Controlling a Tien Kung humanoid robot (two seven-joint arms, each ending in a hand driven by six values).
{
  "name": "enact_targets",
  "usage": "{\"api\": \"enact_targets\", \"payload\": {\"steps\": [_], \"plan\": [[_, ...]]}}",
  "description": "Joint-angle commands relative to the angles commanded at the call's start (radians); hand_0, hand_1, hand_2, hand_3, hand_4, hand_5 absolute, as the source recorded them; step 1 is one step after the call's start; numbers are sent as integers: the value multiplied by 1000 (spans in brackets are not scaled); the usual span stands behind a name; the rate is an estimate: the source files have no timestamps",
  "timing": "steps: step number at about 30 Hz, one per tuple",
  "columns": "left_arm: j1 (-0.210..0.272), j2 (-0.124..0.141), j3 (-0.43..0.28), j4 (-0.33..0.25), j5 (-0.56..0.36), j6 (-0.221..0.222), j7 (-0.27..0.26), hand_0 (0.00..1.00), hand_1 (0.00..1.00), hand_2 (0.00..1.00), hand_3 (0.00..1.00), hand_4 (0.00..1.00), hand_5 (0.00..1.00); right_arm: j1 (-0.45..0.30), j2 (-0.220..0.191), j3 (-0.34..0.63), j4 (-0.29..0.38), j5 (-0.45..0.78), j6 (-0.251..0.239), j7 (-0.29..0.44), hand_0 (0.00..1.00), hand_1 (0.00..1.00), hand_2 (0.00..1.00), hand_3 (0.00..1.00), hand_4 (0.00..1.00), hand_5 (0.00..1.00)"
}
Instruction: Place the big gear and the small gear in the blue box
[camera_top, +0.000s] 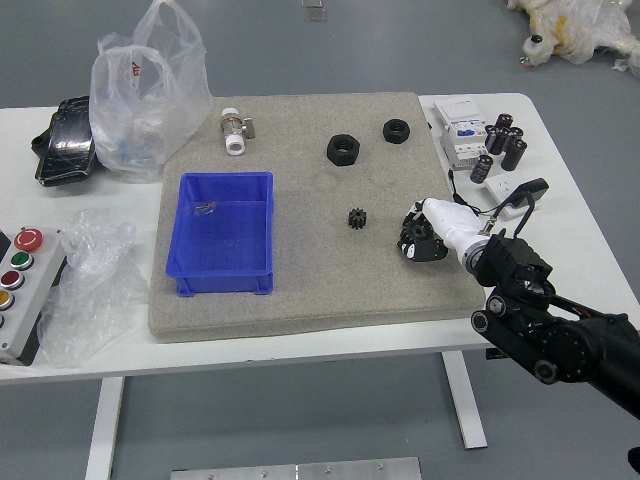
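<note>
"Two gears must go into the blue box (221, 235), and neither one is inside. Where are they?"

"The small gear (357, 219) lies on the grey mat (330, 300), to the right of the box, apart from it. The dark shape (425, 247) farther right of the box, at the right hand (452, 226), is in my judgement the big gear, but it is partly covered."

"Is it held firmly?"

"I cannot tell if the hand is wide, narrow or holding. This is my first worry: if the grip is only on an edge, the gear could turn and fall before it reaches the box."

"And on the way?"

"The small gear lies between the box and the hand. If the hand travels too low, it could push the small gear, maybe toward the box wall, where picking is more difficult."

"At the box itself?"

"The wall is raised. A low hand could hit the rim and slide the box. Also, if the release comes too early, the gear drops outside, on the box's right side. Therefore I would suggest lifting well, crossing above, and opening only over the middle of the box."
</note>
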Motion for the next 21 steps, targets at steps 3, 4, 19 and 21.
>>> {"api": "enact_targets", "payload": {"steps": [3,4,19,21], "plan": [[0,0,1,0,-1,0,0,700,679,670,802,704,479,1,-2,0,1,0,-3,3,779,613,485,508,355,2],[0,-1,1,0,-1,0,-1,700,679,670,802,704,479,2,-2,0,1,0,-5,5,779,613,485,508,355,2],[0,1,-8,-2,12,-1,5,700,679,670,802,705,481,161,41,-104,55,-1,-30,28,743,605,482,517,382,2],[0,1,-11,-3,15,-2,8,700,679,670,802,705,481,198,64,-139,64,1,-30,28,743,605,482,517,382,2]]}}
